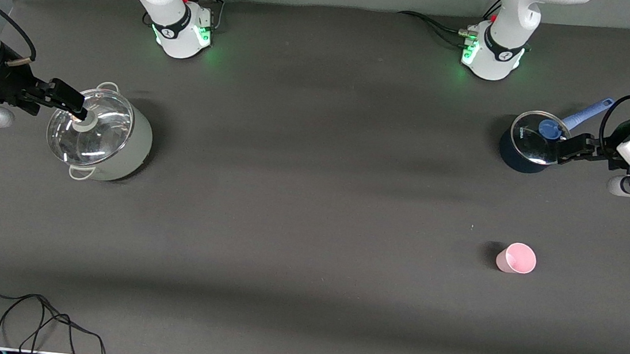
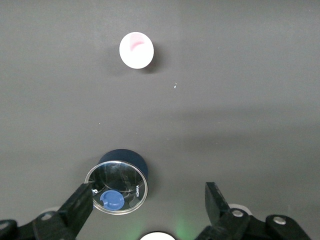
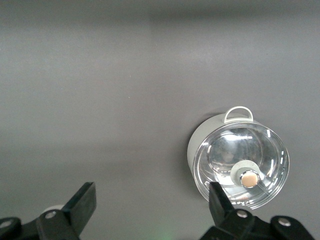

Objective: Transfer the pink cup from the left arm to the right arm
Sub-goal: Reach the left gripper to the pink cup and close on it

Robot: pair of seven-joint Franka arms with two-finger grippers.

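Note:
The pink cup (image 1: 516, 258) stands upright and alone on the dark table, toward the left arm's end and nearer to the front camera than the dark-blue pot. It also shows in the left wrist view (image 2: 136, 49), seen from above. My left gripper (image 1: 571, 148) hangs open and empty in the air over the edge of the dark-blue pot, well apart from the cup; its jaws stand wide in its wrist view (image 2: 148, 200). My right gripper (image 1: 70, 102) hangs open and empty over the edge of the white pot, jaws wide (image 3: 150, 202).
A dark-blue pot (image 1: 529, 143) with a glass lid and blue handle stands at the left arm's end (image 2: 117, 186). A white pot (image 1: 102, 134) with a glass lid stands at the right arm's end (image 3: 240, 162). A black cable (image 1: 18, 316) lies at the near edge.

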